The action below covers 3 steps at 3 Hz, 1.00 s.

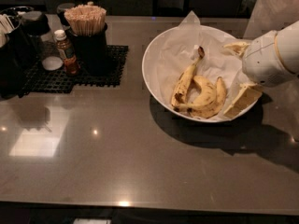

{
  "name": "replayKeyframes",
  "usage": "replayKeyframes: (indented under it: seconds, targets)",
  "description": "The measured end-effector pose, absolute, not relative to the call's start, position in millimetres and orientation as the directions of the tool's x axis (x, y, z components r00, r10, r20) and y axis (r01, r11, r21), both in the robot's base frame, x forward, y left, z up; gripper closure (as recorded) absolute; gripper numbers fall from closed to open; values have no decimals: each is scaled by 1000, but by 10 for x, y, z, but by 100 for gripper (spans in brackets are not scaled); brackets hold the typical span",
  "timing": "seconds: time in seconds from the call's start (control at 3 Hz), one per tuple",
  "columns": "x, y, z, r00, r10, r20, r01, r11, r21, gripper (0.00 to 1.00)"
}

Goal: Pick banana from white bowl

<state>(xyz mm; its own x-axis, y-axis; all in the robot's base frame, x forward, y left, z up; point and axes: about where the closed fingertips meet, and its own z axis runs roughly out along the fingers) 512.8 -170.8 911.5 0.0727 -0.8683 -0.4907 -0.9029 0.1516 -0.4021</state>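
The white bowl [156, 85] with a crinkled paper liner sits on the dark counter, right of centre. Three bananas lie in it. The banana [183, 85] with the long dark-tipped stem is the leftmost, its stem pointing up and back. Two slimmer speckled bananas [210, 97] curve beside it on the right. My gripper [230, 78] is at the bowl's right side, open. One cream finger [235, 46] is over the far right rim and the other [243, 101] is low inside the near right rim. It holds nothing and sits just right of the bananas.
A black mat [70, 73] at the back left carries a cup of wooden stir sticks [86, 24], a small sauce bottle [65, 50] and dark containers [18, 41]. A pale wall or panel [275, 8] stands behind the arm at the far right.
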Motion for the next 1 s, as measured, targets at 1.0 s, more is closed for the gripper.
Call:
replayKeyframes:
  seconds: [1.0]
  targets:
    - [5364, -1669, 9565, 206, -887, -413, -787, 101, -609, 11]
